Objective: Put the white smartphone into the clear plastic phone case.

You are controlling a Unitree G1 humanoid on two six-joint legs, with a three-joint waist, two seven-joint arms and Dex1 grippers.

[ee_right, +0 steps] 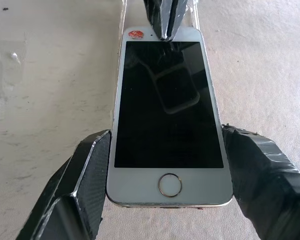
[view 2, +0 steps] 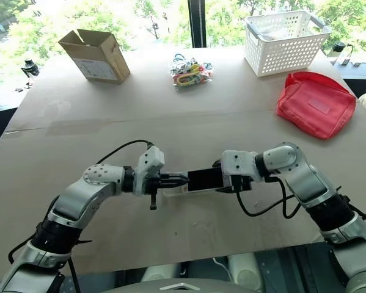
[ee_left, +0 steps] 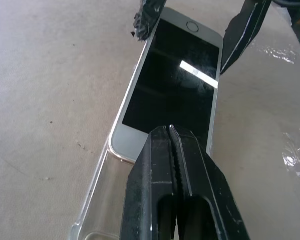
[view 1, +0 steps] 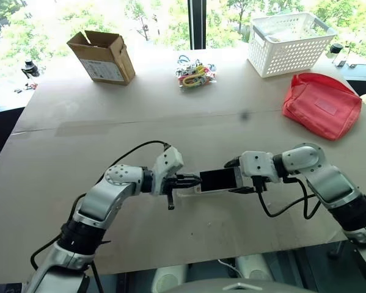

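one white smartphone [ee_right: 169,125], one clear phone case [ee_left: 97,200], two claws, one cardboard box [view 1: 101,56], one white basket [view 1: 289,43], one red pouch [view 1: 321,104]

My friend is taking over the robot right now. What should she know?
Right hand: fingers on both long sides of the white smartphone, at its home-button end.
Left hand: shut, its tip over the phone's other end.
The clear plastic phone case lies on the table at that end; the phone partly overlaps it.
Done: phone picked up and brought to the case.
Still to do: seat the phone fully, then let go.

White smartphone [ee_right: 169,125] between claws, partly in clear plastic phone case [ee_left: 97,200]
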